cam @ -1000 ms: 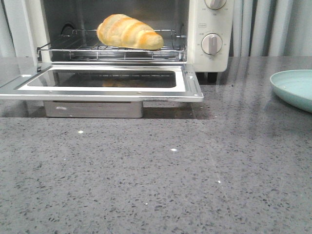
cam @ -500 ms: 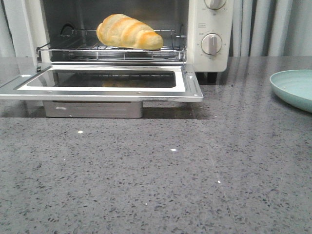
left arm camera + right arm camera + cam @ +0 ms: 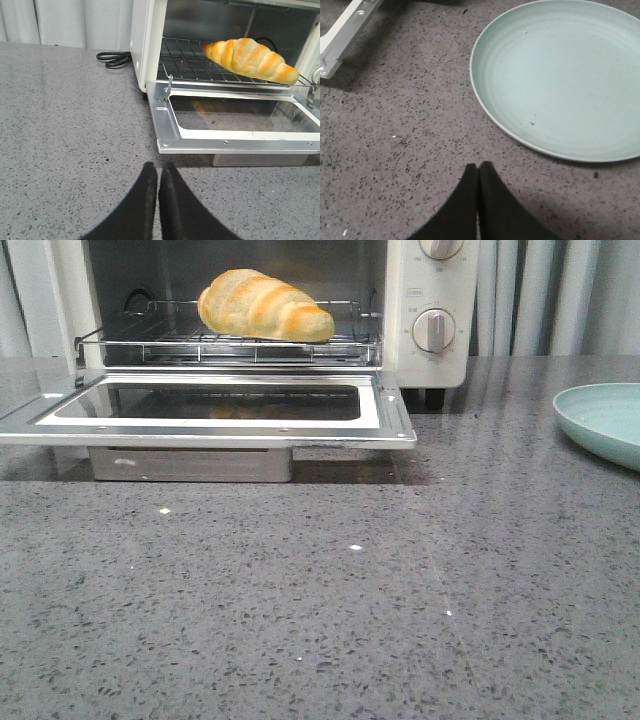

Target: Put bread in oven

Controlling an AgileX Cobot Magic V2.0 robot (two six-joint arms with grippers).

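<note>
The golden-brown bread (image 3: 263, 306) lies on the wire rack (image 3: 230, 343) inside the cream-white oven (image 3: 428, 300), whose glass door (image 3: 210, 410) hangs open and flat. In the left wrist view the bread (image 3: 250, 59) rests on the same rack behind the dropped door (image 3: 240, 120). My left gripper (image 3: 157, 170) is shut and empty, over the counter just short of the door's near corner. Beside the plate, my right gripper (image 3: 479, 169) is shut too, holding nothing. Neither gripper shows in the front view.
A pale green plate (image 3: 605, 420) sits at the right of the grey speckled counter (image 3: 330, 600); its inside (image 3: 560, 75) holds only a crumb. A black power cord (image 3: 114, 59) lies coiled left of the oven. Curtains hang behind.
</note>
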